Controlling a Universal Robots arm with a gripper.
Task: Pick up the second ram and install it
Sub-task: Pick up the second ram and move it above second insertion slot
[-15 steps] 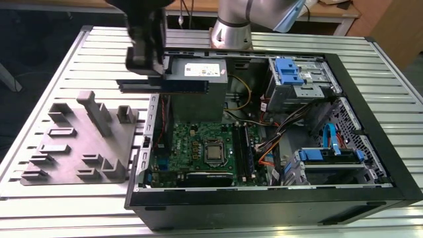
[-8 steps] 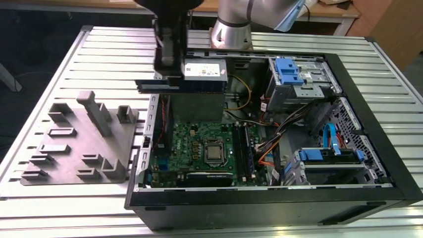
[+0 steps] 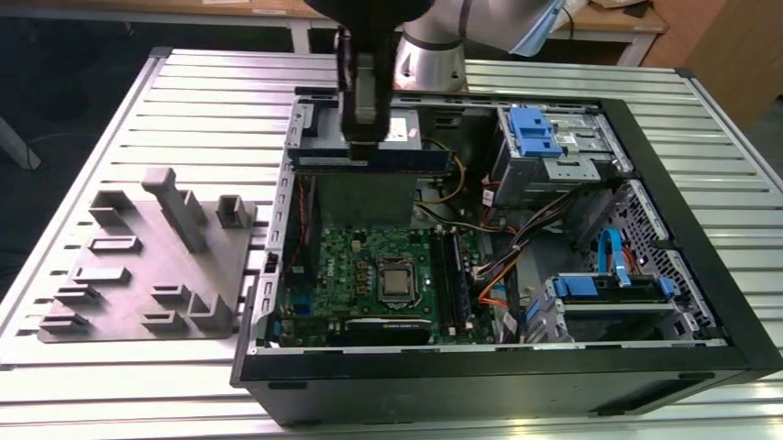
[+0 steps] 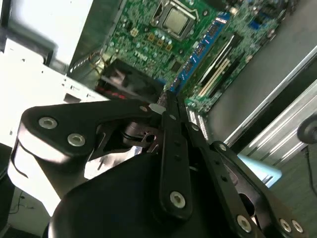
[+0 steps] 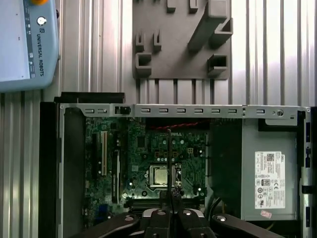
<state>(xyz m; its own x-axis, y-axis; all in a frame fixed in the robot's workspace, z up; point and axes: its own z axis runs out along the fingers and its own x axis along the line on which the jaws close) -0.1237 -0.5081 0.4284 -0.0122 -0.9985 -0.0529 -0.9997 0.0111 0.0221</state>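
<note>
My gripper (image 3: 367,145) hangs above the back of the open computer case (image 3: 685,275) and is shut on the second ram (image 3: 416,163). That ram is a long dark strip, held level over the grey metal cover at the case's rear. In the first wrist view the ram (image 5: 170,158) is a thin sliver seen edge-on, reaching out from the gripper (image 5: 170,212) over the green motherboard (image 5: 138,148). The motherboard (image 3: 355,270) lies below on the case floor. Its long memory slots (image 3: 456,275) run along the exterior view's right side of the board.
A grey plastic block (image 3: 147,266) with raised holders lies on the slatted table at the exterior view's left. Drive cages with blue tabs (image 3: 538,133) and loose cables (image 3: 514,243) fill the case's other side. A boxed power supply (image 5: 270,168) sits beside the board.
</note>
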